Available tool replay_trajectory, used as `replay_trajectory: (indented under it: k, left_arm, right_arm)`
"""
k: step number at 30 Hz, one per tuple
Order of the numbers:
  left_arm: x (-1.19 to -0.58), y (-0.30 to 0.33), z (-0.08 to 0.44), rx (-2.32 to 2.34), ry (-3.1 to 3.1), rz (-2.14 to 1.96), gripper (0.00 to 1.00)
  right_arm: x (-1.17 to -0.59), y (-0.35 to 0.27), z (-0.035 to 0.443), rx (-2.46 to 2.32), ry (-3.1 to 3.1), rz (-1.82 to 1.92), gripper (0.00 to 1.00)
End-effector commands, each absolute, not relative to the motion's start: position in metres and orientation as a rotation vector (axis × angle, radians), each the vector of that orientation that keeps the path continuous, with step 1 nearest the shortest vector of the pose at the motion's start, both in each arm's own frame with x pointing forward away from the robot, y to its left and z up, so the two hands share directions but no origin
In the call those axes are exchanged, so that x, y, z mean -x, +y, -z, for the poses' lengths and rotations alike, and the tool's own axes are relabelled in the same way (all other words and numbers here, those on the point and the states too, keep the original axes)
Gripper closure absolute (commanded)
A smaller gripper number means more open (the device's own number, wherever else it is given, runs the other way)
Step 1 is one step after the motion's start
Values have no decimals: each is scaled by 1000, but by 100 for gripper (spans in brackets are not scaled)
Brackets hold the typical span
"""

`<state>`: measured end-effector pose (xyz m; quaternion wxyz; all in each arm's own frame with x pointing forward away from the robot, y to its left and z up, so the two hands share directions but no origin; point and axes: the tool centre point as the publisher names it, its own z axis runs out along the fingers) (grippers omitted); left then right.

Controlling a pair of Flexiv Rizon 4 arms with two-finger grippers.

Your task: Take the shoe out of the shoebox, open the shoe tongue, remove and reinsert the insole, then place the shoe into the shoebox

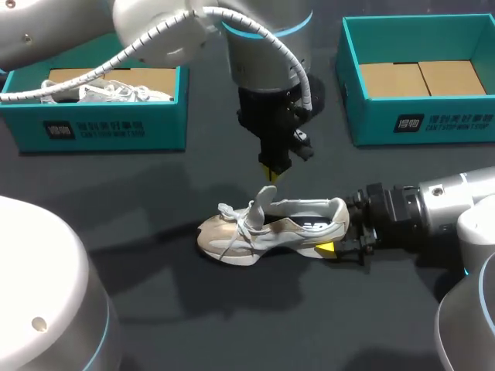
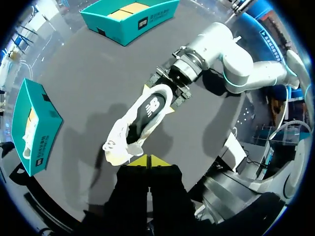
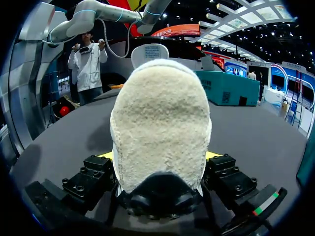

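A beige and white shoe [image 1: 267, 229] stands on its sole on the dark table, toe toward my left, its tongue [image 1: 264, 198] standing up. My right gripper [image 1: 334, 228] is shut on the shoe's heel [image 3: 160, 128], with a yellow fingertip [image 3: 212, 155] on each side. My left gripper [image 1: 272, 171] hangs straight above the tongue, its yellow tips pressed together. In the left wrist view the left gripper [image 2: 148, 161] sits just past the shoe's laces [image 2: 118, 150], with nothing visible between its tips. The insole [image 2: 150, 110] shows dark inside the shoe.
A teal shoebox [image 1: 100, 124] at the back left holds another white shoe [image 1: 116, 93]. A second teal shoebox [image 1: 421, 116] at the back right shows only its cardboard floor. Bare table lies in front of the shoe.
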<state>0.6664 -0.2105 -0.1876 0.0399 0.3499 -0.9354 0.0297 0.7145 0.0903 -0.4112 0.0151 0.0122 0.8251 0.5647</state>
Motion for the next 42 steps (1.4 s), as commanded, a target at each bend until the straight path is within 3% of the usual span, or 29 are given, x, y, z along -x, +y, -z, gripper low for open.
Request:
replay_trajectory:
  k: [1,15,33,42]
  left_arm:
    - [-666,-213,192,-1006,-2920,-126,100]
    - [-688,-232,242,-570,-3083,-189,100]
    - [-698,-234,246,-568,-3047,-149,100]
    - [-695,-243,289,-347,-3050,-248,100]
  right_arm:
    - [-716,89,413,-39,2572,-1752,100]
    - [-716,89,413,-39,2572,-1752,100]
    - [-716,89,413,-39,2572,-1752,100]
    - [-716,89,413,-39,2572,-1752,100]
